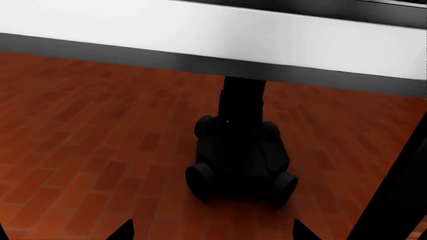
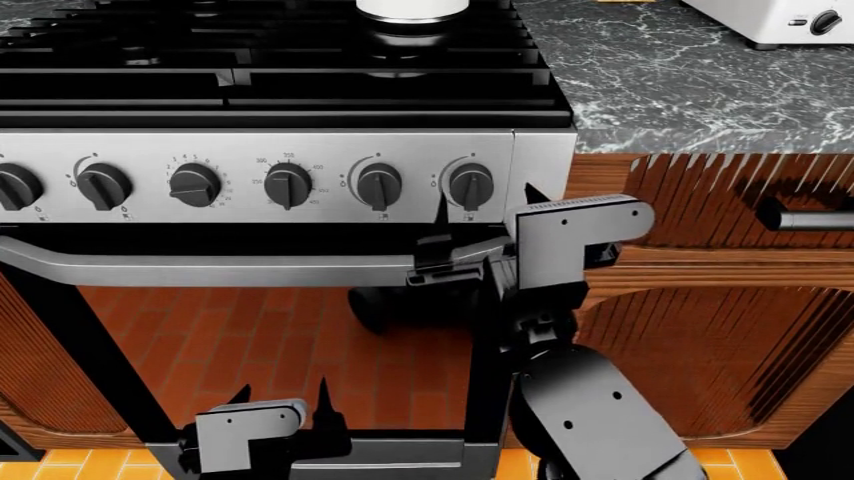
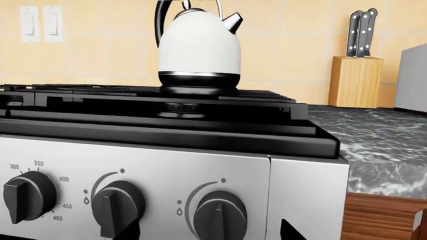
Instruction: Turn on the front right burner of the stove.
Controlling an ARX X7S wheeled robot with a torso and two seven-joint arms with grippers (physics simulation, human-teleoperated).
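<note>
The stove fills the head view, with a black grated top, a steel panel of six black knobs and a curved silver oven handle. The front right burner shows under the grate bars in front of a white kettle; no flame shows. My right gripper is open, its fingertips either side of the rightmost knob. In the right wrist view that knob sits between the open gripper's tips, apart from them. My left gripper is open and empty, low before the oven door; it also shows in the left wrist view.
The dark glass oven door reflects the brick floor and my base. A marble counter lies right of the stove, with a white toaster and a knife block. A wooden cabinet with a bar handle stands to the right.
</note>
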